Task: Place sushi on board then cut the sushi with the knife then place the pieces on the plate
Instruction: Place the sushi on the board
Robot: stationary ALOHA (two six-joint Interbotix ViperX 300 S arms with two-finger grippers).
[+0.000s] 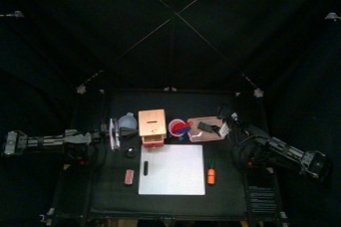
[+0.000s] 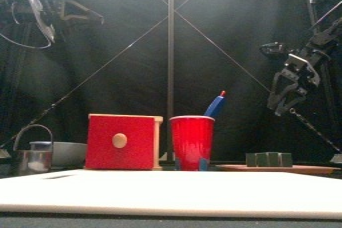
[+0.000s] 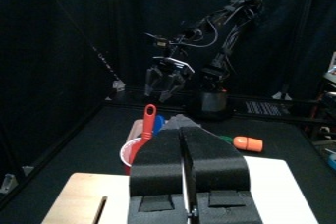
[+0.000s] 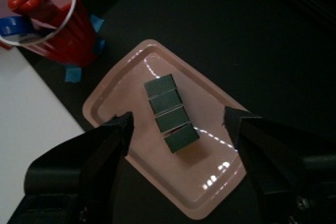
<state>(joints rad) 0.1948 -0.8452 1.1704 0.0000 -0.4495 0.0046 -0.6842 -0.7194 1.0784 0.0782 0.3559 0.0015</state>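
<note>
The sushi roll (image 4: 171, 116), four dark green blocks in a row, lies on the pink tray (image 4: 125, 85) at the back right. In the front view the sushi roll (image 2: 269, 159) sits low to the right of the red cup (image 2: 191, 140), and the blue knife (image 2: 214, 104) sticks up out of the cup. My right gripper (image 4: 184, 159) hangs open above the roll, one jaw on each side, not touching it. The white board (image 1: 173, 169) lies bare at the front. My left gripper (image 3: 188, 184) is shut on nothing and is held above the left of the table (image 1: 118, 133).
A wooden box with a red drawer front (image 2: 123, 141) stands left of the cup. A metal cutter (image 2: 36, 155) and a bowl (image 2: 63, 152) sit at the far left. A pink and an orange toy food lie beside the board's left (image 1: 130, 176) and right (image 1: 210, 177) edges.
</note>
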